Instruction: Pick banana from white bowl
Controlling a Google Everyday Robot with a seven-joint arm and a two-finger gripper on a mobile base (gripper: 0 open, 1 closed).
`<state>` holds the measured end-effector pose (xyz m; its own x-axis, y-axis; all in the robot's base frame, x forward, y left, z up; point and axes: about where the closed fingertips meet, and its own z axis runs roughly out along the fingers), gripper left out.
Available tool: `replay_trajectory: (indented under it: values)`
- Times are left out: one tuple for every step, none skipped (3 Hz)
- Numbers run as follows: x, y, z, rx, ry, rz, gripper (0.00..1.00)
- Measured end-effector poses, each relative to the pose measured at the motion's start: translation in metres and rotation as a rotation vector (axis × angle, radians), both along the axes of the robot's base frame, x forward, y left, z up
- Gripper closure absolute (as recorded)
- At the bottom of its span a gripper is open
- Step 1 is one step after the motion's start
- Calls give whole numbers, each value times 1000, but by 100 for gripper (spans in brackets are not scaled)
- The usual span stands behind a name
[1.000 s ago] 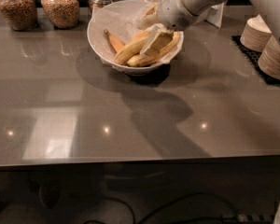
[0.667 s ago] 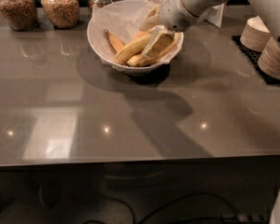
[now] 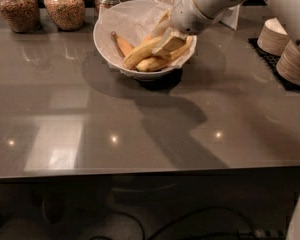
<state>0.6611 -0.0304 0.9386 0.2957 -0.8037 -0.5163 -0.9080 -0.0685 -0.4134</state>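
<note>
Item sought: the long, plump, pale yellow banana [image 3: 140,54] is lying in the large, round, deep white bowl [image 3: 101,48], on its crumpled white paper lining [image 3: 125,19].
Bowl position: it is sitting toward the far side of the glossy grey tabletop [image 3: 140,134], a little left of the middle.
Long axis: the banana is running slantwise, from its lower end near the bowl's front-left wall up to its far-right end, which is passing under the gripper.
Gripper: the robot's cream two-finger gripper [image 3: 169,40] is reaching down into the bowl's right half from the upper right, directly over that far-right end.
Grip state: from where I am standing it may be touching the fruit, but I cannot tell whether it is clamping anything.
Bearing: nearly all of the banana's free length is lying to the left of the gripper and toward the near edge, so the hold would be falling at one end, not the middle.
Bowl neighbours: a shorter, thinner, orange-toned banana [image 3: 123,45] is lying just behind it, and a duller yellow banana [image 3: 155,64] is lying just in front, close against it.
Handling judgement: an end hold is likely leaving the long part hanging low, so a straight upward lift would be keeping it clear of the neighbours and the rim.
Arm: only one arm is working here.
</note>
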Motion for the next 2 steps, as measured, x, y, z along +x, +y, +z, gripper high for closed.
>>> replay_trajectory:
  values:
    - [-1,-1,0,0,-2,-2,77]
    - [-4,-2,8,17,-16,-6,99]
